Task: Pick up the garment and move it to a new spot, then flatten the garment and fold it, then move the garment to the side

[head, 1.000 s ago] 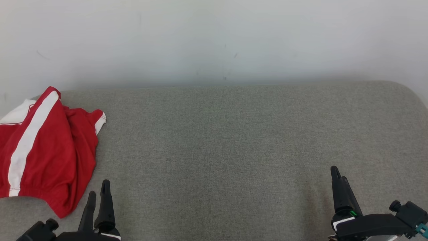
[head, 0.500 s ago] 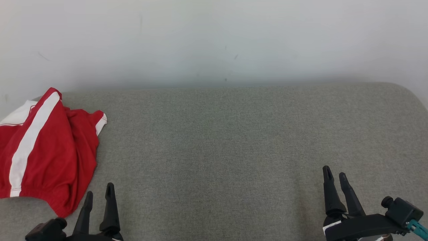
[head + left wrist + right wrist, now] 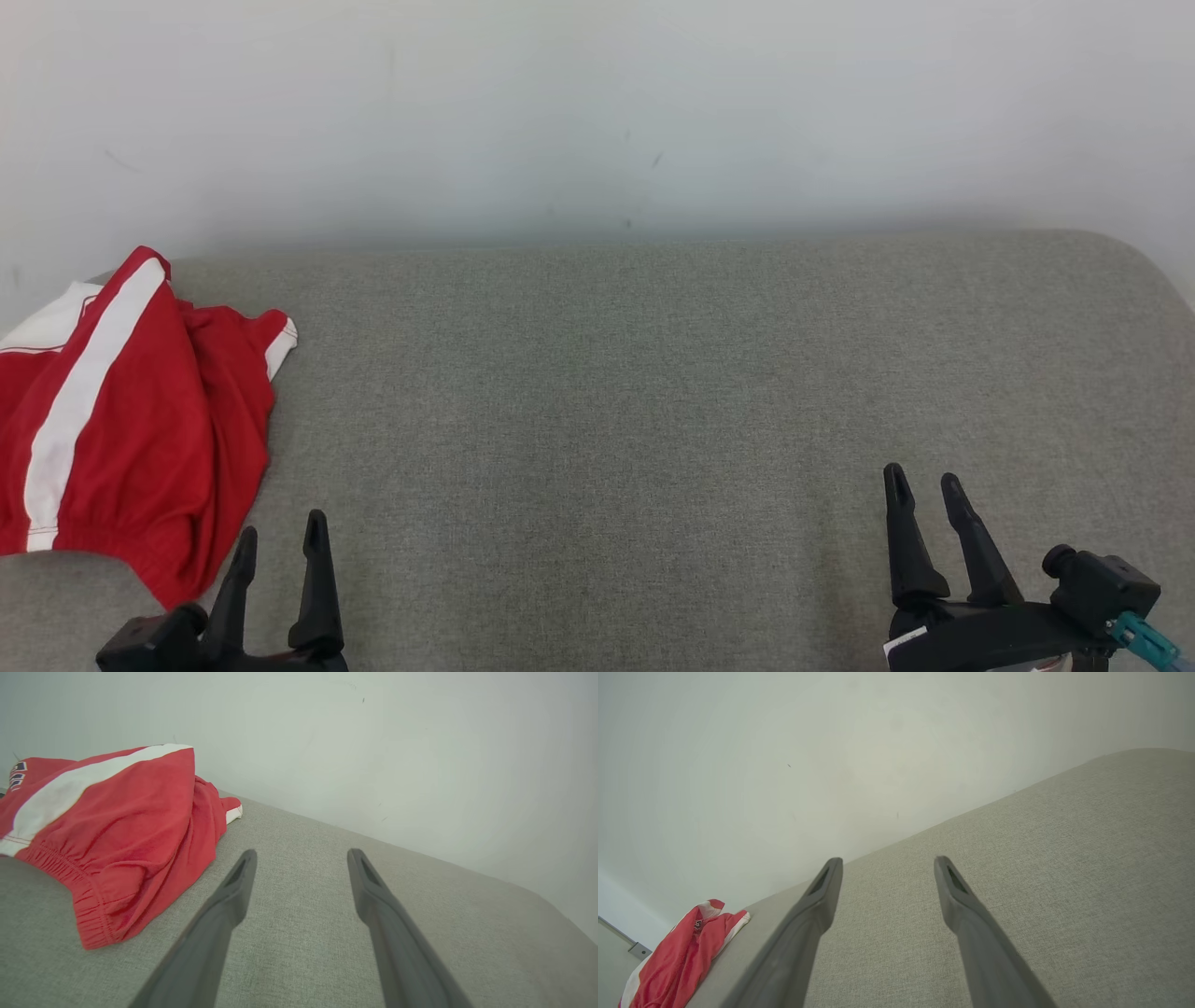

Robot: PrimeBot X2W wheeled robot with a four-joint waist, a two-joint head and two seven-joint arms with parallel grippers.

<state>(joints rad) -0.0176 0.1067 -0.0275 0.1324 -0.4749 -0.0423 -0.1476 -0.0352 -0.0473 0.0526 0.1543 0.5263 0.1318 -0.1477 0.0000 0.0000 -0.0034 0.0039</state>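
A red garment (image 3: 140,429) with white stripes lies crumpled at the far left of the grey padded surface (image 3: 653,392); its left part runs out of the head view. The left wrist view shows the garment (image 3: 117,830) up close, elastic waistband nearest. My left gripper (image 3: 280,537) stands open just right of the garment's near corner, not touching it, fingers (image 3: 233,891) empty. At the near right, far from the cloth, my right gripper (image 3: 924,485) is open and empty. The garment (image 3: 686,952) looks small in the right wrist view.
A pale wall (image 3: 597,112) rises directly behind the padded surface. The surface's far right corner (image 3: 1139,261) is rounded. A grey frame piece (image 3: 626,947) shows beyond the surface's left end in the right wrist view.
Both grippers have risen very slightly. The right gripper has also shifted left and turned, so both its fingers now show apart. The garment has not moved.
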